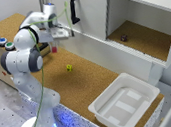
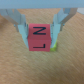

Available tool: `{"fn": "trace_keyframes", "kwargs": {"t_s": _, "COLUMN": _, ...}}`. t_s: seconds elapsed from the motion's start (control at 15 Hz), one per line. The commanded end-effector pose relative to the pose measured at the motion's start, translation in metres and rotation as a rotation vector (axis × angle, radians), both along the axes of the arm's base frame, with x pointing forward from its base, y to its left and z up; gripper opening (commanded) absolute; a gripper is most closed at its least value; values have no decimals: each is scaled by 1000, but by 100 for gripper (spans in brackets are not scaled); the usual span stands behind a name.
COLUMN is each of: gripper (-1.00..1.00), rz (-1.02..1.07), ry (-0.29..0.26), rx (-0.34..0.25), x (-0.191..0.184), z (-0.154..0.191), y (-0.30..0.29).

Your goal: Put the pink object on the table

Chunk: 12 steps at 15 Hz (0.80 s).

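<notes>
Gripper [image 2: 41, 37] clenched on pink block [image 2: 40, 38], one finger [image 2: 21, 27] on each side face, block square between them. Cork table [image 2: 20, 67] directly beneath, gap hard to judge; exterior view suggests block [image 1: 54, 49] hangs well above it. Yellow cube [image 1: 69, 67] off to side, apart. Advice: lower straight, keep block level, release only once underside rests on cork, then lift vertically.

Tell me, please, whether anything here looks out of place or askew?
Nothing stands out. The pink cube sits squarely between the gripper fingers, the yellow cube rests on the table, and the tub stands upright.
</notes>
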<state>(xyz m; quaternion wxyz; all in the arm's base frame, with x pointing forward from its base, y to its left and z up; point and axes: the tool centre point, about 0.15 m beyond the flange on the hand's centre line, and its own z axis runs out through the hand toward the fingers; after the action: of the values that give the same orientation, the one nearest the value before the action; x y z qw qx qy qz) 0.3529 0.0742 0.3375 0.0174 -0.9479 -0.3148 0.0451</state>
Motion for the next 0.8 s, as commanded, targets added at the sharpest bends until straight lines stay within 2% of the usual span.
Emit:
{"fn": "trace_keyframes", "kwargs": {"t_s": 0.0, "gripper": -100, "rz": -208, "ry": -91, "rx": 36, "x": 8, "z": -66, "y": -132}}
{"fn": "trace_keyframes", "kwargs": {"t_s": 0.07, "gripper": -100, "rz": -277, "ry": -102, "rx": 5, "x": 17, "z": -75, "y": -157}}
{"fn": "trace_keyframes", "kwargs": {"t_s": 0.27, "gripper": -100, "rz": -443, "ry": -140, "rx": -11, "x": 50, "z": -91, "y": -208}}
{"fn": "trace_keyframes", "kwargs": {"t_s": 0.53, "gripper": -100, "rz": -604, "ry": -178, "rx": -8, "x": 104, "z": -111, "y": -245}}
{"fn": "trace_keyframes", "kwargs": {"t_s": 0.73, "gripper": -100, "rz": -641, "ry": -177, "rx": -25, "x": 139, "z": -120, "y": -259}}
